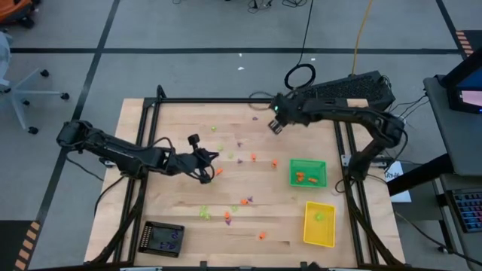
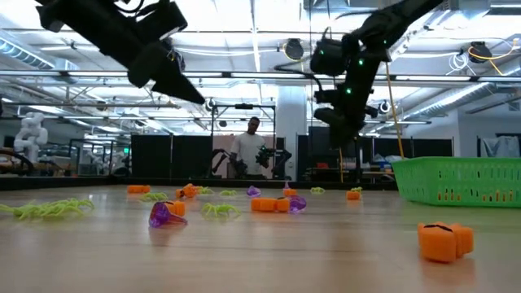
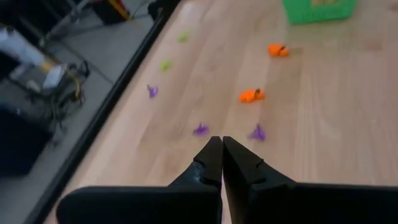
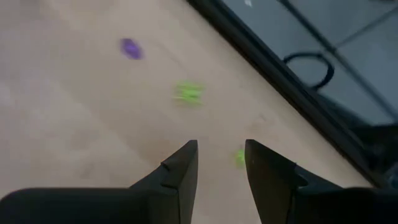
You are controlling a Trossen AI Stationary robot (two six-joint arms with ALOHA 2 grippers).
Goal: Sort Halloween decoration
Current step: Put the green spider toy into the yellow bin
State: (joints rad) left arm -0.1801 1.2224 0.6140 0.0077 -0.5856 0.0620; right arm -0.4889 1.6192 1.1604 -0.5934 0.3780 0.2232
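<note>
While your trinkets [image 1: 239, 158] lie scattered over the wooden surface [image 1: 181, 203], the green tray [image 1: 308, 172] already holds a few orange ones. You have one lime piece in the yellow tray [image 1: 318, 223] (the black tray [image 1: 163, 239] shows purple bits). Your left hand [image 1: 207, 177] hovers mid-surface, fingers pressed together and empty. Your right hand [image 1: 276, 126] hangs near the far edge, fingers apart, holding nothing.

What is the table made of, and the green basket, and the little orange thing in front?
The table looks like pale wood: you can see plank lines and grain. The green basket seems plastic, with slotted walls. The little orange toy looks like smooth moulded plastic, probably hard.
</note>
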